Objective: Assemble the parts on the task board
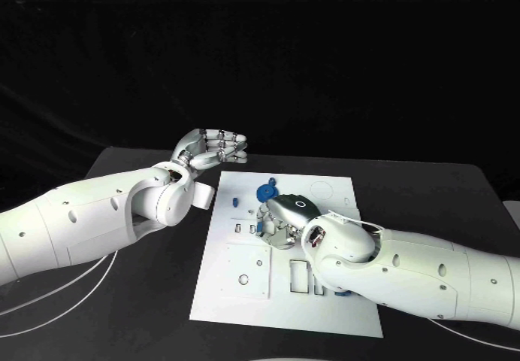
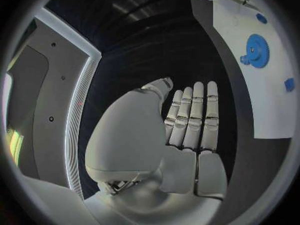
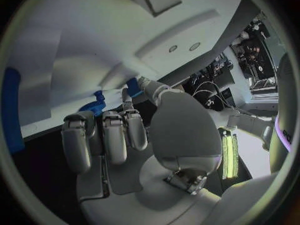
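Observation:
The white task board (image 1: 244,301) lies in the middle of the black table. A blue gear (image 1: 262,193) (image 2: 256,48) sits on its far part, with a small blue part (image 1: 271,180) (image 2: 261,18) just beyond it. My right hand (image 1: 282,218) (image 3: 125,135) is low over the board right beside the gear, fingers bent down toward the plate. Blue pieces (image 3: 95,105) show just past its fingertips and by the thumb; whether it grips one is hidden. My left hand (image 1: 213,147) (image 2: 190,120) is raised above the board's far left corner, fingers straight and apart from everything, holding nothing.
A small blue part (image 1: 234,201) (image 2: 289,84) lies near the board's left edge. Another blue part (image 1: 345,293) shows by my right forearm, which crosses the board's right side. The board has several slots and holes (image 1: 303,277). Black table (image 1: 141,301) surrounds it.

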Controlling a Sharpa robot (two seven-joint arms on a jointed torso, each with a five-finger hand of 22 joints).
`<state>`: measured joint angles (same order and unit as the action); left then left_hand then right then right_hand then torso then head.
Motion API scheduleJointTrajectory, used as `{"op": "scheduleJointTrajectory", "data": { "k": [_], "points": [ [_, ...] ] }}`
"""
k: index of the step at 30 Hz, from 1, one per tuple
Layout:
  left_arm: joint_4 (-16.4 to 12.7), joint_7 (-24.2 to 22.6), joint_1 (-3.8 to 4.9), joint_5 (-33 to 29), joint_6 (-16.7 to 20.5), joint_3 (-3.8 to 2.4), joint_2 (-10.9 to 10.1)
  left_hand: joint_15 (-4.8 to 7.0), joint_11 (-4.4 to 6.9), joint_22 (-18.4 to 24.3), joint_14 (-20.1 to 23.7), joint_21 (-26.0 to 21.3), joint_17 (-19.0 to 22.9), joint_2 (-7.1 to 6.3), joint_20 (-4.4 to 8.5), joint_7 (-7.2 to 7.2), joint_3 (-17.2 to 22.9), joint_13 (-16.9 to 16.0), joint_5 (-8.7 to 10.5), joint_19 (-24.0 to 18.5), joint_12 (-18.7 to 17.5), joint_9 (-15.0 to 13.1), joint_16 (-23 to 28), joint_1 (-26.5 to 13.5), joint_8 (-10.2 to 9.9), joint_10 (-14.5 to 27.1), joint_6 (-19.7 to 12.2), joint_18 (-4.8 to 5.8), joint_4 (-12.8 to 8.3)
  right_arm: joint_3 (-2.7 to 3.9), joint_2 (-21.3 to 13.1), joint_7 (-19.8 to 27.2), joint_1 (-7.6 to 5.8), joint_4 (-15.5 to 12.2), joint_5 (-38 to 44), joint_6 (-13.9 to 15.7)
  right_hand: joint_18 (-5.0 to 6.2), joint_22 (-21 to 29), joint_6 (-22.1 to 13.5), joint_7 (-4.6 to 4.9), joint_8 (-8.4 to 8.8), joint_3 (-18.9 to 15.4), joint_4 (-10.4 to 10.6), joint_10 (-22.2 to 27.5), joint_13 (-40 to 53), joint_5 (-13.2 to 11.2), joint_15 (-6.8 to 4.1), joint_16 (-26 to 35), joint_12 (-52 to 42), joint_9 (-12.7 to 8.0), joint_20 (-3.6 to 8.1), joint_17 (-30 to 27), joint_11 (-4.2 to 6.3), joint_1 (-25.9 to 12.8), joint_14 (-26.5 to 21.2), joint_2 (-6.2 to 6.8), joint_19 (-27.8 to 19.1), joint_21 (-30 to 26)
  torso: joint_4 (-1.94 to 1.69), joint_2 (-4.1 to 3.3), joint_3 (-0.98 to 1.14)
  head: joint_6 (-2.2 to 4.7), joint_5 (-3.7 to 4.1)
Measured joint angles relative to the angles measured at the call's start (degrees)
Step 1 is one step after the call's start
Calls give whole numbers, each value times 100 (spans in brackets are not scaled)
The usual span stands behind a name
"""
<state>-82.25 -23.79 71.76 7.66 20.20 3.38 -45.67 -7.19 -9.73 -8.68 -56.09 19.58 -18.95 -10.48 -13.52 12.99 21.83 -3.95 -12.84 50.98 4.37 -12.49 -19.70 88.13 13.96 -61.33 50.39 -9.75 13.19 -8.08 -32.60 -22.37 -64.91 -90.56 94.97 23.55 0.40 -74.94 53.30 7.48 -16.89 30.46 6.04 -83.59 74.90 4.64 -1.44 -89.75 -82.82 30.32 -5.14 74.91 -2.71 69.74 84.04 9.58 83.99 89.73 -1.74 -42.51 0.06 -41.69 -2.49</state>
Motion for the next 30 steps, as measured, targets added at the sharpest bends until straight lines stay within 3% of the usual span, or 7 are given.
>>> {"op": "scheduleJointTrajectory", "data": {
  "k": [10, 24, 30],
  "points": [
    [-3, 11, 0, -1, -4, 0, -17, 0, 0, -5, 0, 0, 1, 0, 0, 0, 0, 0, 0, 0, 0, -6, 0, 0, 0, 0, 0, 0, 0, -7, -6, 14, 8, 30, 2, -15, 0, 1, -99, 58, 57, -35, 49, 48, 0, 0, 43, 0, 42, -41, 0, 0, -48, -85, -1, 85, 0, 0, -4, 0, 2, 1, 15],
    [-7, 26, 0, -1, -3, 1, -52, 0, 0, -5, 0, 0, -4, 0, 0, 0, 16, 0, 0, 0, 0, -6, 0, 0, 0, 0, 0, 0, 16, -7, -14, 32, 7, 28, 3, -5, 0, 2, -100, 59, 64, -157, 170, 68, 5, -21, 43, 0, 61, -57, 0, 0, -68, -184, -1, 184, 0, 0, -2, -3, 6, -7, 27],
    [-9, 29, 0, -1, -3, 1, -52, 0, 0, -4, 0, 0, -4, 0, 0, 0, 16, 0, 0, 0, 0, -5, 0, 0, 0, 0, 0, -1, 16, -10, -16, 33, 10, 29, 4, 11, 0, 2, -291, 102, 174, -497, 379, 201, 4, 3, 84, 22, 192, -103, -43, 0, -119, -301, -1, 301, 1, -101, 0, -3, 6, -1, 34]
  ]
}}
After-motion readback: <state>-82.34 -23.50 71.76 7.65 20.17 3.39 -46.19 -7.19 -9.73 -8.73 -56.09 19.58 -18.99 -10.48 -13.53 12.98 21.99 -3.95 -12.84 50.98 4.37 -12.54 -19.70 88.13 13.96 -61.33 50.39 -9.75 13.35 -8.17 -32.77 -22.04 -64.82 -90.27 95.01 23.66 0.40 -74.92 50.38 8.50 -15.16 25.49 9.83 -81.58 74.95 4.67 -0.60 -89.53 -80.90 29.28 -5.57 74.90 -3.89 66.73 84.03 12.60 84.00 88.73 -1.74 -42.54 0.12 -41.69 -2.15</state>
